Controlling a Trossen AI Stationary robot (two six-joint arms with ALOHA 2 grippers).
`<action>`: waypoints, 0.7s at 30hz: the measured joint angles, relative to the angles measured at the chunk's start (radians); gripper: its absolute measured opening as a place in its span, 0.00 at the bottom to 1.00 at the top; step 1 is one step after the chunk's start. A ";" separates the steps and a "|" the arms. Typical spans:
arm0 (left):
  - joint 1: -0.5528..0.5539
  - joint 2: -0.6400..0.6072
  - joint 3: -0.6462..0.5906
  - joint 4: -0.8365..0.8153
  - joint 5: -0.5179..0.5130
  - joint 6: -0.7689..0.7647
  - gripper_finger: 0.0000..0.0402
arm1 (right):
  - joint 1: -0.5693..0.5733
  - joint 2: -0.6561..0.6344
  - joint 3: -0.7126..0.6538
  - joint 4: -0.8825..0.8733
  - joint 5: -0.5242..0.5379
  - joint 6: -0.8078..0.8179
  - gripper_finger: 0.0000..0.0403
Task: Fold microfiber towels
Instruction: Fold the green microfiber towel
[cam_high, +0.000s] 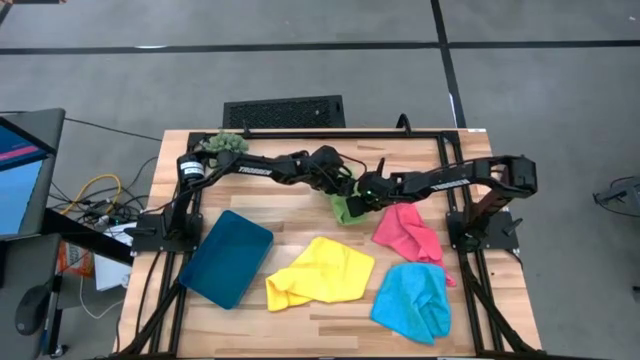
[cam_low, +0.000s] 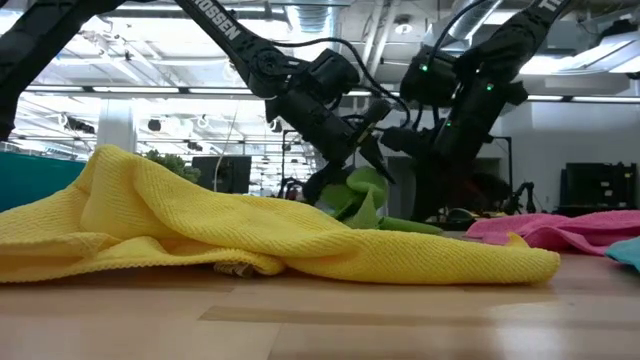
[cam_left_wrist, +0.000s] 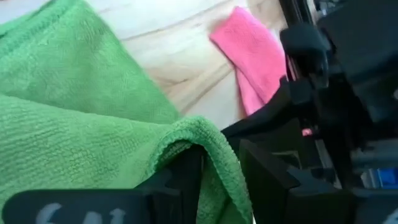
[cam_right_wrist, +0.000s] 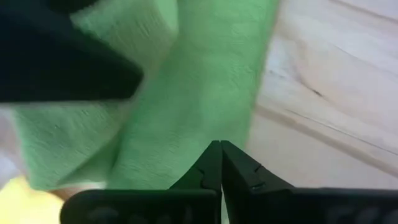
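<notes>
both arms meet over the middle of the wooden table (cam_high: 300, 210), and between them is the green towel (cam_high: 345, 208), bunched and lifted partly off the wood. the right gripper (cam_right_wrist: 221, 163) is shut empty over the green towel. the left gripper (cam_left_wrist: 214, 177) has a hem draped between its parted fingers. whether it grips is hard to tell. yellow towel (cam_high: 322, 272), light blue towel (cam_high: 413, 300) and pink towel (cam_high: 408, 232) lie crumpled nearer the front edge.
</notes>
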 joint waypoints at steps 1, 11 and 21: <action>-0.003 0.000 0.000 0.000 0.005 0.007 0.25 | -0.001 -0.004 0.001 -0.001 0.000 0.000 0.06; -0.023 0.000 0.000 -0.007 0.022 0.063 0.25 | -0.001 -0.074 0.000 -0.072 0.000 -0.008 0.06; -0.040 0.000 0.000 0.016 -0.004 0.097 0.25 | 0.000 -0.281 0.000 -0.249 0.023 -0.035 0.05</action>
